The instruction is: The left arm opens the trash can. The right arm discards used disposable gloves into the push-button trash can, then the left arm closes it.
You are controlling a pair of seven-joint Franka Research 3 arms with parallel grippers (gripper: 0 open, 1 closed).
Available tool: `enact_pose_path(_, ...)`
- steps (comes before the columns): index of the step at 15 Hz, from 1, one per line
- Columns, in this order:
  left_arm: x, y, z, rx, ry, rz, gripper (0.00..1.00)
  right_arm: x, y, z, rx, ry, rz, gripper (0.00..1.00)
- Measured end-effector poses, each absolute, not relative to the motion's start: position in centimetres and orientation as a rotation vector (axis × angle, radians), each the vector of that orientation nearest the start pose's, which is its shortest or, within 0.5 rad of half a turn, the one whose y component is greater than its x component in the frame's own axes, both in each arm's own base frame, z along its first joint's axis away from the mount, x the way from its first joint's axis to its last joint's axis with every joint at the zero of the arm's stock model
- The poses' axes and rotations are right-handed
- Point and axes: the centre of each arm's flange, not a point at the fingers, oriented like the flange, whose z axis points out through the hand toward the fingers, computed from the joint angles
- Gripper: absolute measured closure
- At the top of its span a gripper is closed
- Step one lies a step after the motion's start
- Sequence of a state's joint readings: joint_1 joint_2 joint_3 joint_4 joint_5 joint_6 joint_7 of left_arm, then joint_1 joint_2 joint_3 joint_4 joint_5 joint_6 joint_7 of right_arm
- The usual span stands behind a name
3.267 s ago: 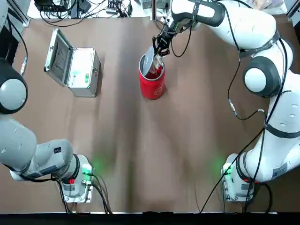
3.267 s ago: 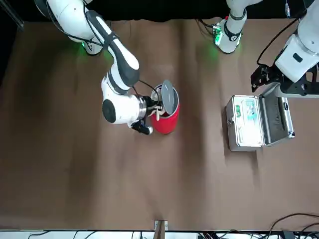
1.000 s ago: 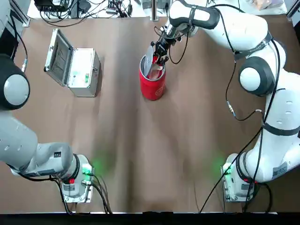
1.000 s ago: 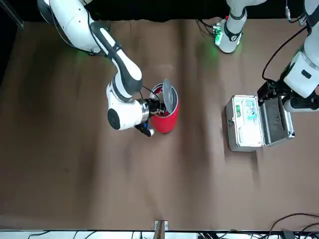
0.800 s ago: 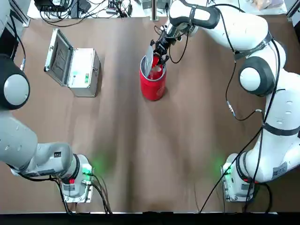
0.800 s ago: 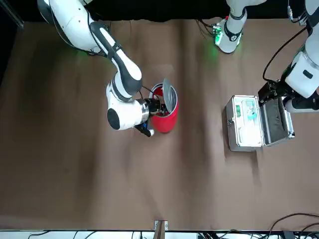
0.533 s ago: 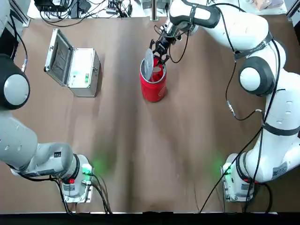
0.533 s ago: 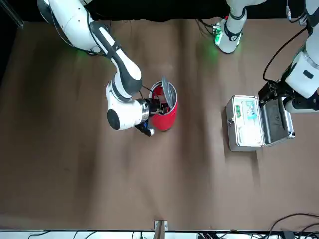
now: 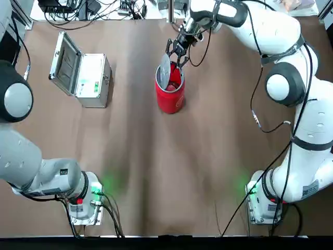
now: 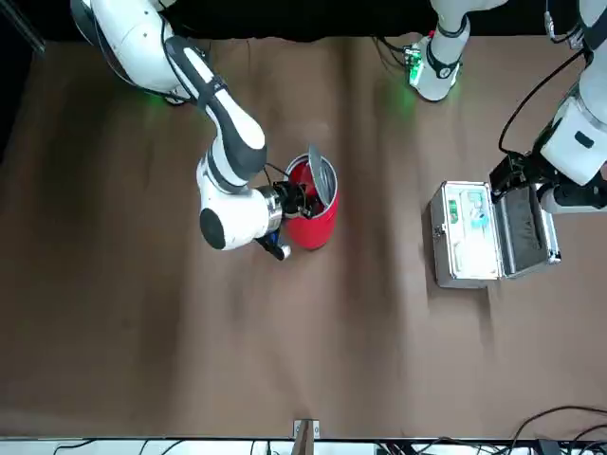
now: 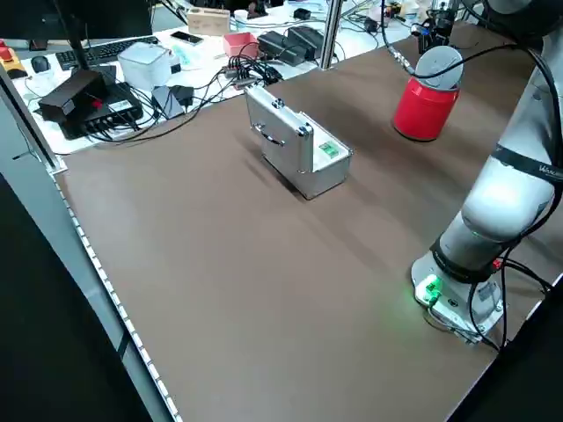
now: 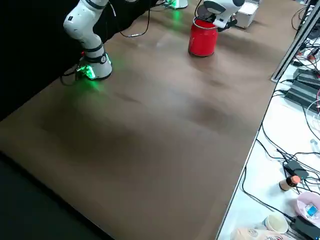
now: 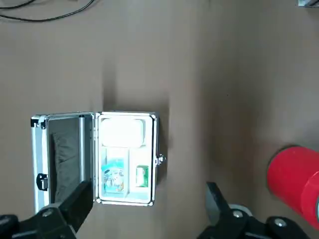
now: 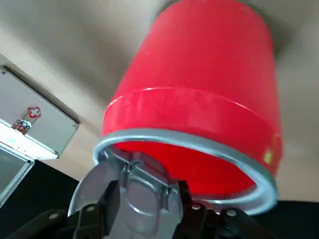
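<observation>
The red trash can (image 9: 169, 98) stands mid-table toward the far side, its round silver lid (image 9: 165, 73) tipped up on edge so the mouth is uncovered. My right gripper (image 9: 177, 53) hovers open just above the can's far rim. In the right wrist view its empty fingers (image 14: 112, 191) frame the lid's underside (image 14: 89, 184), with the can (image 14: 199, 99) close beyond. The used disposable gloves are hidden from every view. My left gripper (image 10: 517, 175) hangs open and empty high over the silver case (image 10: 469, 237), well away from the can (image 10: 313, 227).
The silver case (image 9: 88, 78) lies with its hinged lid open, left of the can. Cables and desk clutter (image 9: 88, 8) crowd the far table edge. Both arm bases (image 9: 86, 195) with green lights sit at the near edge.
My right gripper has opened and stayed in place by the can's mouth. The pale wad seen in the mouth a second ago no longer shows. The left arm moves slowly.
</observation>
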State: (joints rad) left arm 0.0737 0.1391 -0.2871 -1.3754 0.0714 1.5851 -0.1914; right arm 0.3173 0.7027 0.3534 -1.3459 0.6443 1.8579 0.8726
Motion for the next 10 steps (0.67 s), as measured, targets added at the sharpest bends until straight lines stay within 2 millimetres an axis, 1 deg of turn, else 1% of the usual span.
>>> enact_pose_path(2, 58.6, -11.8, 64.2, -3.126, 0.059, -0.128, 0.00, 57.9, 42.5, 35.1, -2.416, 0.621, 0.956, 0.45)
enact_pose_path(4, 58.3, -13.1, 64.2, -3.129, 0.096, -0.128, 0.00, 58.9, 41.0, 36.3, -2.412, 0.610, 0.979, 0.44)
enact_pose_path(6, 58.0, -14.2, 64.3, -3.131, 0.129, -0.129, 0.00, 60.1, 39.2, 37.5, -2.453, 0.603, 0.936, 0.43)
enact_pose_path(7, 57.7, -15.3, 64.2, -3.134, 0.161, -0.127, 0.00, 61.6, 36.9, 38.1, -2.537, 0.609, 0.849, 0.41)
enact_pose_path(9, 57.4, -16.6, 64.0, -3.139, 0.197, -0.116, 0.00, 62.9, 34.2, 38.6, -2.588, 0.595, 0.804, 0.41)
enact_pose_path(10, 57.4, -17.5, 63.5, -3.150, 0.220, -0.099, 0.00, 63.5, 32.5, 38.9, -2.608, 0.572, 0.778, 0.41)
